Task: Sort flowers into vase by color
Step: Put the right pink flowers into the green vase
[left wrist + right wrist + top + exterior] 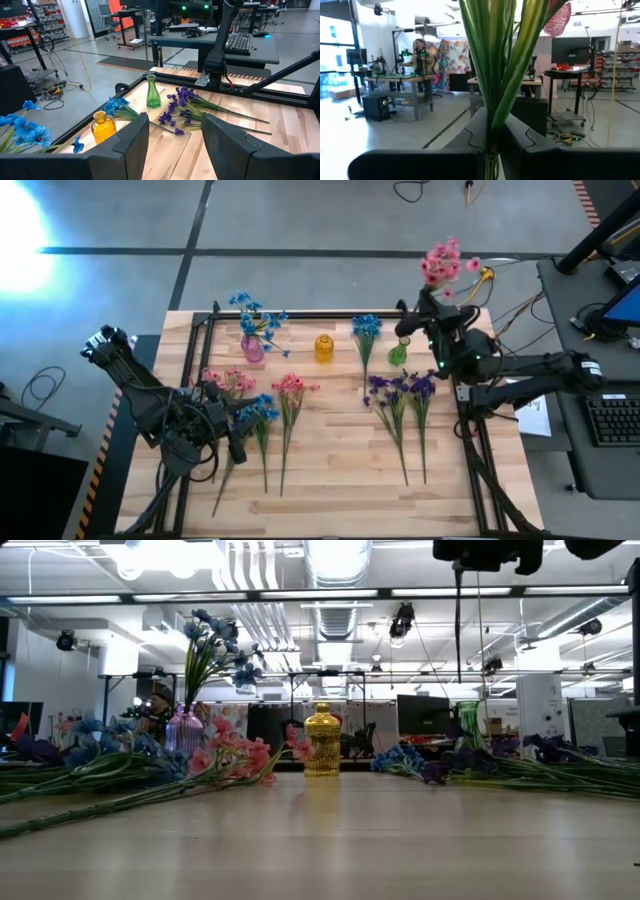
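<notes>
right gripper (428, 298) clenched on pink flowers (441, 262) stems, beside green vase (398, 352) | left gripper (172, 135) released, empty | you handle light, bendy sprigs; grip low on stems

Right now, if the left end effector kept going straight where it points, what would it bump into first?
Probably the right arm or the desk behind it; they sit ahead of the open left end effector fingers, though depth is hard to judge.
</notes>
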Controlling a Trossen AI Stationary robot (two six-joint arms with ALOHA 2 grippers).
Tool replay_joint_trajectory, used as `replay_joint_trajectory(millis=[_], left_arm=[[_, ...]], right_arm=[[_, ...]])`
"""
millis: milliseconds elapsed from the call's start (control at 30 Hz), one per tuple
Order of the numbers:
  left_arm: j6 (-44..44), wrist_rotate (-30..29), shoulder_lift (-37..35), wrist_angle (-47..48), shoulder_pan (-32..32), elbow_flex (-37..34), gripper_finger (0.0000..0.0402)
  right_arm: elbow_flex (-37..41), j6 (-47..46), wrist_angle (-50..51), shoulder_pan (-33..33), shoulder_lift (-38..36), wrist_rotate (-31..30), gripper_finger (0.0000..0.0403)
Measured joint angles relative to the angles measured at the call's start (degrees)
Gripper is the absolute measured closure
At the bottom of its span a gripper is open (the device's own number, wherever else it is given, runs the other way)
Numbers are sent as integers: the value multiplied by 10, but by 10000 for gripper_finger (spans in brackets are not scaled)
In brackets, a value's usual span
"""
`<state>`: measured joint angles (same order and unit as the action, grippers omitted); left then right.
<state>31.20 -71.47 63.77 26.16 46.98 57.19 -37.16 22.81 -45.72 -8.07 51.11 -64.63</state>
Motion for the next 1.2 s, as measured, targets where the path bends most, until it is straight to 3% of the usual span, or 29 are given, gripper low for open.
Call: replay_joint_trajectory(millis=[333,1200], left_arm=[[0,-1,0,0,0,0,233],[0,-6,0,0,-1,0,233]], right_arm=[[59,-48,0,-21,-32,1,381],[91,-87,0,-21,-30,6,381]])
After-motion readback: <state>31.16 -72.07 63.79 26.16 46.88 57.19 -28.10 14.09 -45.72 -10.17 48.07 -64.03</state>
